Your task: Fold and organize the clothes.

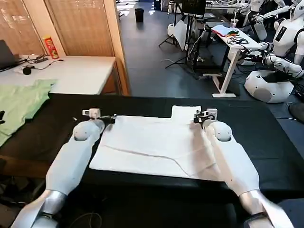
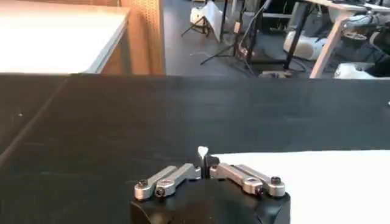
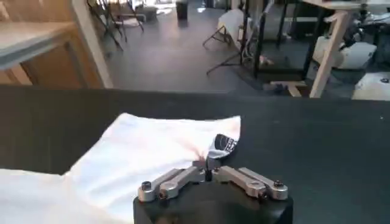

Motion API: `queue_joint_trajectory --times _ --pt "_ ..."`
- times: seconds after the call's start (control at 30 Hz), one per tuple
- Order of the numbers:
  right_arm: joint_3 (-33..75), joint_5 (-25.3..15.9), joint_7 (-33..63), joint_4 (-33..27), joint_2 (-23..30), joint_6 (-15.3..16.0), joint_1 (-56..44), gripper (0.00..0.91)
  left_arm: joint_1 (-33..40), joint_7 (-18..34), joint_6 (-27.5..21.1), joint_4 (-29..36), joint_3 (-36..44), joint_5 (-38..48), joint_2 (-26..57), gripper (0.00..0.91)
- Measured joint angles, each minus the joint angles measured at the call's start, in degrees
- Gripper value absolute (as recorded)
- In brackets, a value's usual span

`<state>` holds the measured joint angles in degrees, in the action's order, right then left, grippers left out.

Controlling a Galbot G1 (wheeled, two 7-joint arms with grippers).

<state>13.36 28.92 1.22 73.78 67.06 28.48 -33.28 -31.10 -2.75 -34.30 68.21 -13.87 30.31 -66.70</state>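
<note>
Your white T-shirt point(image 1: 156, 145) lies flat and mostly plain side up on the black table point(image 1: 266, 142), long axis crosswise, one sleeve poking toward the far edge. Your left gripper point(image 2: 206, 159) pinches its far left corner, your right gripper point(image 3: 211, 159) clamps the hem beside that sleeve, seemingly matched holds for lifting one edge into a fold.

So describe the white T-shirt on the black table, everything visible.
The white cotton-looking T-shirt lies flat on the black table, partly folded into a rough rectangle with creases and a sleeve sticking out at its far edge. A black patch with white print shows by the right gripper. The left gripper is shut on its far left corner; the right gripper pinches fabric near the sleeve.
</note>
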Motion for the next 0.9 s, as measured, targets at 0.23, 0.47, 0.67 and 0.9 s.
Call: queue_joint_trajectory --times 0.23,0.47,0.67,0.9 --pt "2.4 4.2 0.0 13.9 -7.1 2.0 -8.7 0.078 -6.1 2.3 -1.7 12.1 -2.2 5.1 5.6 0.078" --pt "5.3 3.5 0.9 25.9 -13.0 4.2 -18.1 0.078 -16.1 3.3 -2.1 26.0 -5.4 8.1 12.9 0.078" --pt "7.5 4.4 4.9 34.5 -16.2 9.5 -25.6 0.088 -26.0 4.1 -2.1 35.6 -9.1 9.2 18.5 0.078" --pt "8.9 4.5 6.9 40.9 -17.1 13.7 -33.0 0.078 -35.6 4.1 -1.9 42.6 -13.0 7.9 20.1 0.078"
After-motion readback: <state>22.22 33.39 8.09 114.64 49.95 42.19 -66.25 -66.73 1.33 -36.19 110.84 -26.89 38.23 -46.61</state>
